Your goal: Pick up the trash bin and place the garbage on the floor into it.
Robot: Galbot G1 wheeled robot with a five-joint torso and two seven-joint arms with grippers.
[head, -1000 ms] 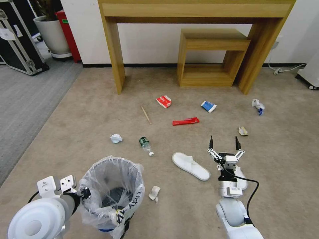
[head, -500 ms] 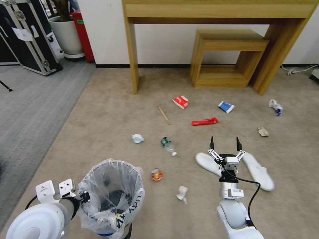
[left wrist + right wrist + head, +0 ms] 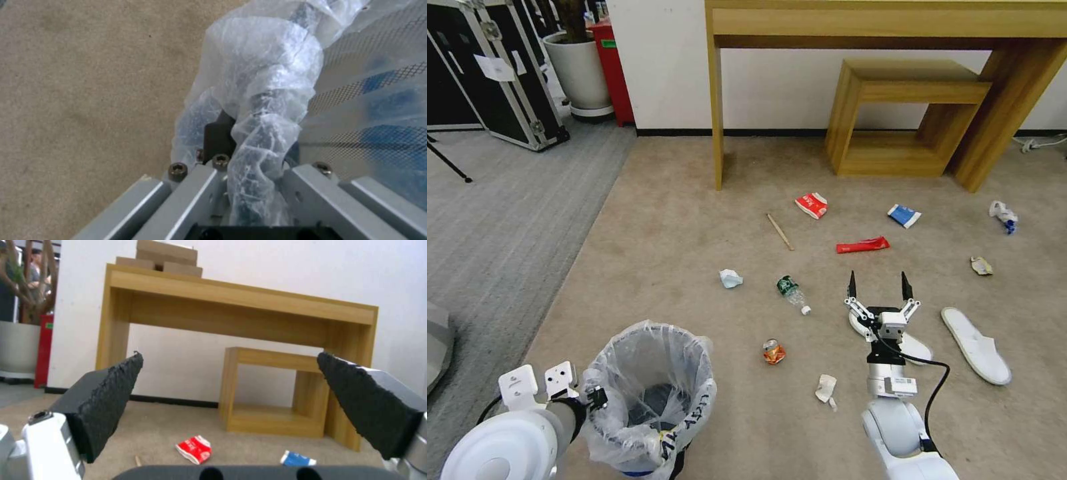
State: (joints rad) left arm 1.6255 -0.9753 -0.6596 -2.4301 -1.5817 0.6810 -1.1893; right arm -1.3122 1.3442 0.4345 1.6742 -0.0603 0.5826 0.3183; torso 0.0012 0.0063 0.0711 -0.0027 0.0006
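The black trash bin (image 3: 650, 393), lined with a crinkly white bag, is at the lower left. My left gripper (image 3: 596, 398) is shut on its bag-covered rim (image 3: 262, 110). My right gripper (image 3: 878, 289) hangs open and empty over one white slipper (image 3: 918, 347); the other slipper (image 3: 976, 345) lies to its right. Across the beige floor (image 3: 680, 220) lies garbage: a red-white carton (image 3: 812, 205) (image 3: 194, 448), a blue-white packet (image 3: 904, 215) (image 3: 297, 459), a red wrapper (image 3: 862, 245), a crushed bottle (image 3: 790, 291), crumpled paper (image 3: 730, 278), a wooden stick (image 3: 780, 231) and an orange can (image 3: 773, 351).
A wooden table (image 3: 887, 23) with a low wooden shelf (image 3: 910, 107) under it stands against the back wall. Grey ribbed carpet (image 3: 494, 220), a black case (image 3: 487, 73) and a plant pot (image 3: 582, 77) are at the left. More scraps (image 3: 826, 388) (image 3: 981, 266) (image 3: 1003, 215) lie around.
The whole picture has shifted right, so the camera moved leftward. An orange can has come into view. Both arms keep the same pose, the left still holding the bin.
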